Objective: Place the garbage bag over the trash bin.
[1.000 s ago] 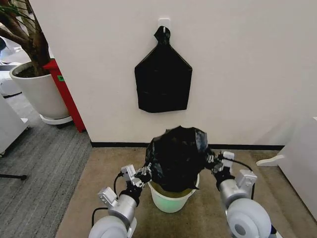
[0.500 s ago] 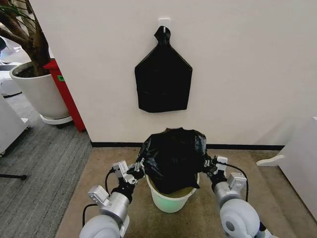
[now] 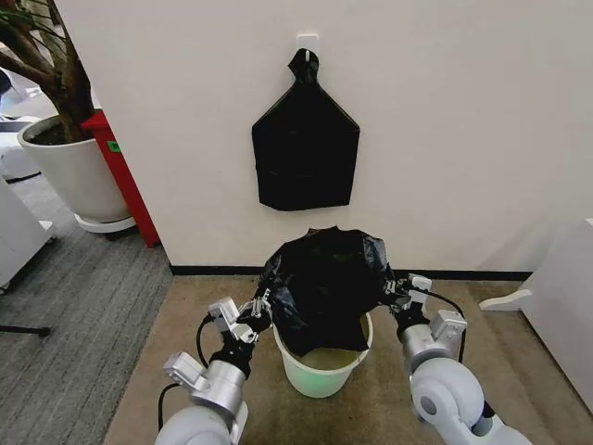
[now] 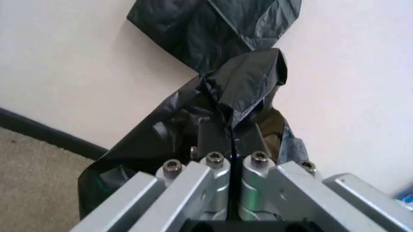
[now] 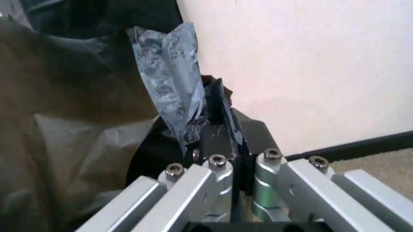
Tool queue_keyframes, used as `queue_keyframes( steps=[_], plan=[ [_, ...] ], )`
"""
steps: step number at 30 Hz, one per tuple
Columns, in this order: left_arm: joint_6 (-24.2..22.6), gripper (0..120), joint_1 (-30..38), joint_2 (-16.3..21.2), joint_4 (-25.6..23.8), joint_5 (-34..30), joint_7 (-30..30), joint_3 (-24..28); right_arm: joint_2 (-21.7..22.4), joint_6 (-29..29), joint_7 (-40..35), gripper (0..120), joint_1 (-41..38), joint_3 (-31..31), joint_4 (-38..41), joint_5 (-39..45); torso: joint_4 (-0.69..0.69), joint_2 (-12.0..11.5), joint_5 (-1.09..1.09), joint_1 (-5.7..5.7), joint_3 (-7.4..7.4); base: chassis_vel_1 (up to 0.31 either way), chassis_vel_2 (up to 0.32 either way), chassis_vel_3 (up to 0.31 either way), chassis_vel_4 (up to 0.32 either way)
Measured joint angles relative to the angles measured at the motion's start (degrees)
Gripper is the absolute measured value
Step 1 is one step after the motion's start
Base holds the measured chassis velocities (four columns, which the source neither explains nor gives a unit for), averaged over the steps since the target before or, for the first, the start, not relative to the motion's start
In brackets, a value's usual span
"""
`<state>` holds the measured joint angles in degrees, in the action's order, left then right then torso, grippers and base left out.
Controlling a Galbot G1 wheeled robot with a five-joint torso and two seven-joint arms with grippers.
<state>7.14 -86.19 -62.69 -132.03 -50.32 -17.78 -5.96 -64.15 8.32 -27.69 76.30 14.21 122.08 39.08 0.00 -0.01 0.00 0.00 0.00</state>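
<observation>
Both end effectors, left (image 3: 262,307) and right (image 3: 394,297), pinch crinkly black garbage bag (image 3: 324,283) above round bin (image 3: 320,371).

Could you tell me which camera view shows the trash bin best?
The head view: the trash bin stands whole on the floor, with the garbage bag held above it between the left gripper and the right gripper. Both wrist views show clamped bag film, no recognisable bin.

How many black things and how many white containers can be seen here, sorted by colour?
Black: 2, the garbage bag held between the left gripper and right gripper, and the flat black sheaf hanging on the wall.
White: 2, the trash bin and the big planter.
Red: 1, the red stand.
Total: 5.
</observation>
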Motion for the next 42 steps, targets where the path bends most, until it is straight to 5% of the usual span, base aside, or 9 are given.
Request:
queue_keyframes(
  steps=[22, 31, 42],
  plan=[
    [3.09, 0, -2.69, -3.73, 2.47, 3.64, 2.79, 0.47, -2.86, -6.0, 5.78, 0, -1.64, -0.29, -6.86, -4.27, 0.0, 0.01, 0.01, 0.0, 0.0, 0.0, 0.0, 0.0, 0.0],
    [2.63, 0, -4.22, -3.55, 6.12, 3.5, 2.6, 1.89, 0.38, -4.92, 2.85, 0, 5.75, 0.49, -1.65, -4.88, -0.01, 0.01, 0.0, 0.0, 0.0, 0.0, 0.0, 0.0, 0.0],
    [0.0, 0, -8.32, -0.91, 3.21, 1.87, 0.74, 1.44, 4.03, -2.28, 0.28, 0, 11.45, 0.67, 1.38, -4.77, 0.0, 0.01, 0.0, 0.0, -0.01, 0.0, 0.0, 0.0, 0.0]
  ],
)
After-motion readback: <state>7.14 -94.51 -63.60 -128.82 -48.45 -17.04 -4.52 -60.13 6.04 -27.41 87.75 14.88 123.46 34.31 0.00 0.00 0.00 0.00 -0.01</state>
